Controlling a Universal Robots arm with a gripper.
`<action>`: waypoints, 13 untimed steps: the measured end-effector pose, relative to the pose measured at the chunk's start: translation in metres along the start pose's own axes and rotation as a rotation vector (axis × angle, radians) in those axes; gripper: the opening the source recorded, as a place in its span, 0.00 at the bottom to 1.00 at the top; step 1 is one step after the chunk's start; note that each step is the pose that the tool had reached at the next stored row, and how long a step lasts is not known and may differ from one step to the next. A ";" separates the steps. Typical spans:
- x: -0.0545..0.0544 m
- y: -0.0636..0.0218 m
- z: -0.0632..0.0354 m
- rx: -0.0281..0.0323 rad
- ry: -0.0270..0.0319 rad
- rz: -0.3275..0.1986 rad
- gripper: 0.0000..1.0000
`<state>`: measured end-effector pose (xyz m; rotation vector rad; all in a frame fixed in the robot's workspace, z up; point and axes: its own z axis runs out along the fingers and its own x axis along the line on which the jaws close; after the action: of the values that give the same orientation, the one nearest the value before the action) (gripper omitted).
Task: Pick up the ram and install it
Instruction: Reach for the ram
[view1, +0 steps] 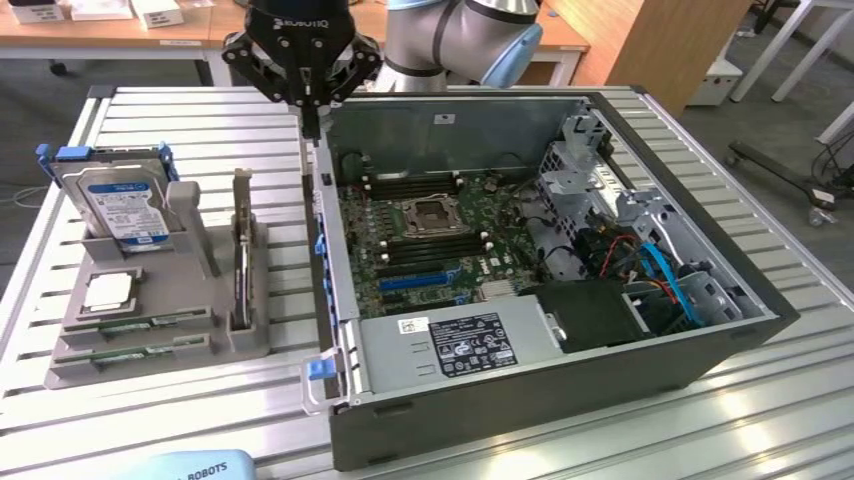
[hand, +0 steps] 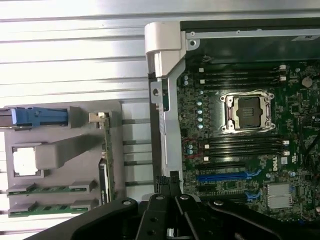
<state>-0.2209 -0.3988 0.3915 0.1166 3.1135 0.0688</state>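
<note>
Black tool (view1: 310, 132) (hand: 168, 182): clenched, fingertips pinched together, and we see nothing grasped between them.
Tool's place: it hangs point-down over the wall of the computer case (view1: 534, 400) on the exterior view's left, toward the far corner. We cannot tell whether the tips touch that wall.
Ram (view1: 144, 324) (hand: 47, 189): standing on its long edge in a slot of the grey tray (view1: 160, 372) on the slatted metal desk (view1: 174, 120). It is well apart from the tool and just beside a second green stick (view1: 131, 352) in the next slot.
Tray's other load: a hard drive (view1: 120, 205) stands upright at the far end, with a square silver chip (view1: 110, 290) between it and the ram. A card (view1: 240, 270) stands on edge on the side nearer the case.
Exterior view: gives us the arm (view1: 461, 35) above the tool and the labelled power supply (view1: 447, 345) at the near end of the case. It also gives us the blue cables (view1: 667, 275) by the drive cage.
Wrist view: we look straight down past the fingertips onto the motherboard. The square socket (hand: 248, 112) sits between banks of black memory slots (hand: 240, 75), and a pale bracket (hand: 162, 45) sits on the case wall. The tray lies beyond that wall.
</note>
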 end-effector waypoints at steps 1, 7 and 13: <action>0.002 -0.0001 0.0000 -0.0001 0.0000 0.000 0.10; 0.015 -0.0006 0.0002 0.0000 0.0000 0.000 0.10; 0.031 -0.0018 0.0001 0.0000 0.0000 0.000 0.10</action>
<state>-0.2515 -0.3983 0.3907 0.1167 3.1135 0.0688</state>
